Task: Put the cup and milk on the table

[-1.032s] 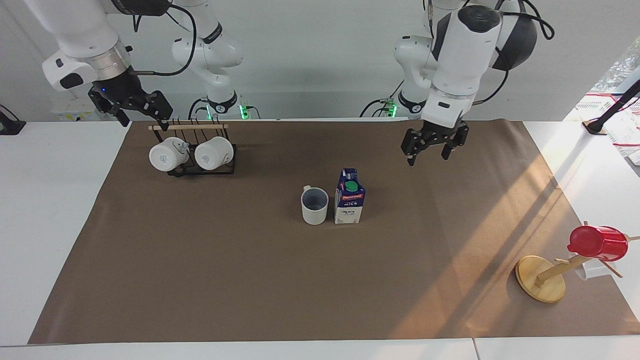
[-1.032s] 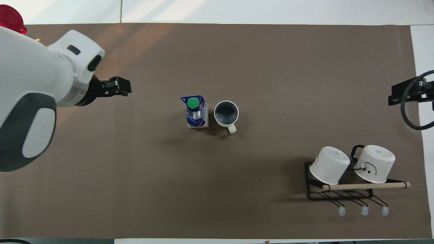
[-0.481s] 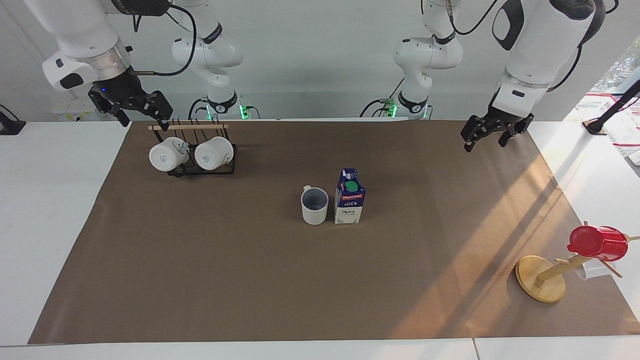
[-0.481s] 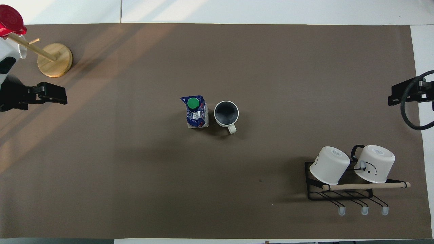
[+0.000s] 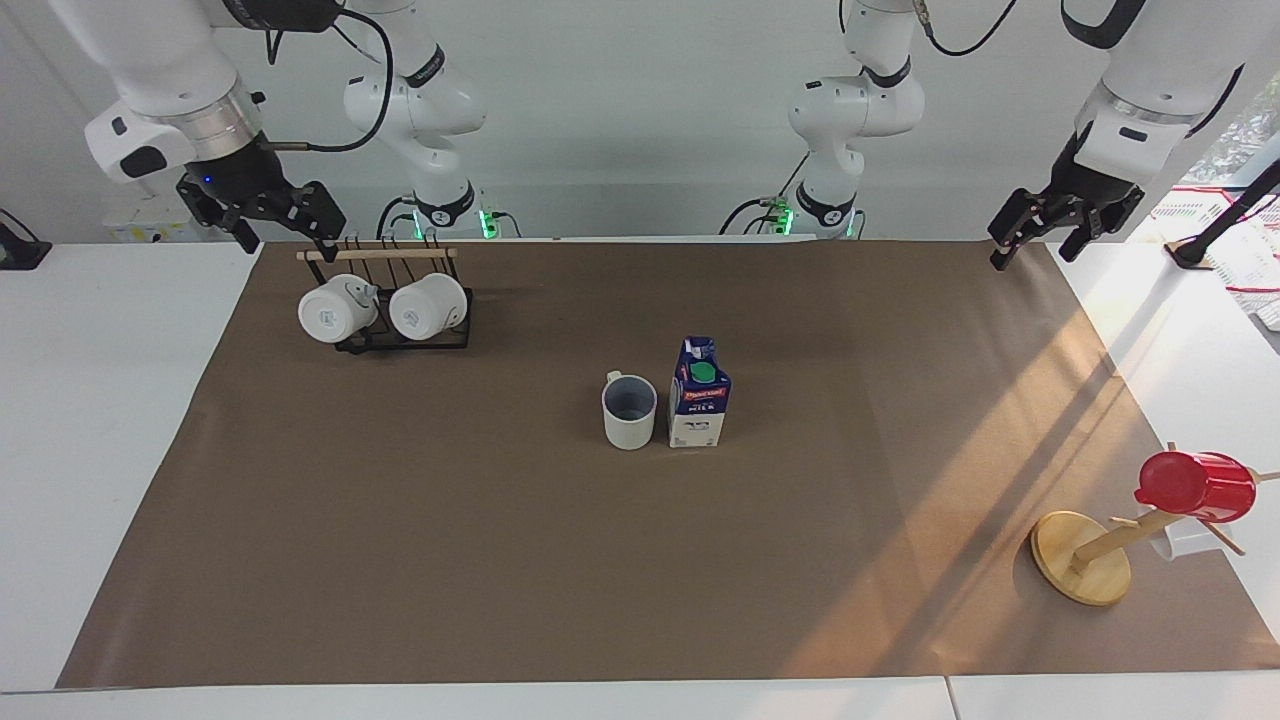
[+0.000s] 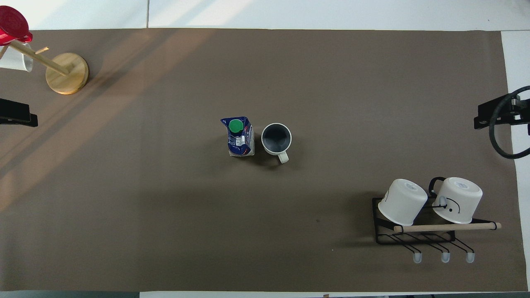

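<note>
Here we see the left pincer (image 5: pixel 1035 238) and the right pincer (image 5: pixel 282 228) up in the air, both spread apart, holding nothing. The cup (image 5: pixel 629 411) stands just beside the milk (image 5: pixel 699 394) mid-surface (image 5: pixel 400 520).

In the overhead view the left arm's black two-finger gripper (image 6: pixel 18 118) is cut off by the picture's edge beside the round wooden mug-tree stand (image 6: pixel 67 73), so only its tip shows and its finger spacing cannot be read there. The right arm's black gripper (image 6: pixel 495 115) is likewise clipped at the other edge, part-hidden by a looping black cable (image 6: pixel 499 136). The red plastic cup (image 6: pixel 12 28) on the stand runs out of the picture's corner. A white mug (image 5: pixel 1168 545) hanging on the same stand is mostly hidden in the facing view. The small blue-and-white milk carton's (image 5: pixel 699 393) label print is too small to read.
</note>
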Controlling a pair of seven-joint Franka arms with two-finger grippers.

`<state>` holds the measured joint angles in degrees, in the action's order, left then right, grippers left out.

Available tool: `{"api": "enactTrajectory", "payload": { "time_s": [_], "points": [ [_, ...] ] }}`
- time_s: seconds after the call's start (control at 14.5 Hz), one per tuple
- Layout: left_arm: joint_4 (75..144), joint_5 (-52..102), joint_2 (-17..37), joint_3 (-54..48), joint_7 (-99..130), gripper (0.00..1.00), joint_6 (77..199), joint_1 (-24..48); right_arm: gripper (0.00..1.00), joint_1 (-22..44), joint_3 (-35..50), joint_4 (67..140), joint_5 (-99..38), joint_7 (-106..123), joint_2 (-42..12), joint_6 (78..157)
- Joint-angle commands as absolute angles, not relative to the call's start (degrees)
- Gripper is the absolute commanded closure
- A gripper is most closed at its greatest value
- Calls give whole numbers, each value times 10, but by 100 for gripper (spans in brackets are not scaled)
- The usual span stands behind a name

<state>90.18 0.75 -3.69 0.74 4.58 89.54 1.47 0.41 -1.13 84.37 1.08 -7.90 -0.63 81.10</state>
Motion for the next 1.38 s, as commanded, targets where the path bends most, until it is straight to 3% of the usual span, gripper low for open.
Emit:
{"api": "enactTrajectory", "payload": {
  "time_s": [0.0,0.28,1.31],
  "points": [
    [872,19,-18,3,35,0,873,0,0,1,-10,847,1,-70,-4,809],
    [911,19,-41,1,33,0,867,1,0,1,-10,847,1,-69,-4,809],
    [894,18,-29,-1,34,0,848,3,0,-4,-10,847,-1,-69,-4,809]
  ]
}}
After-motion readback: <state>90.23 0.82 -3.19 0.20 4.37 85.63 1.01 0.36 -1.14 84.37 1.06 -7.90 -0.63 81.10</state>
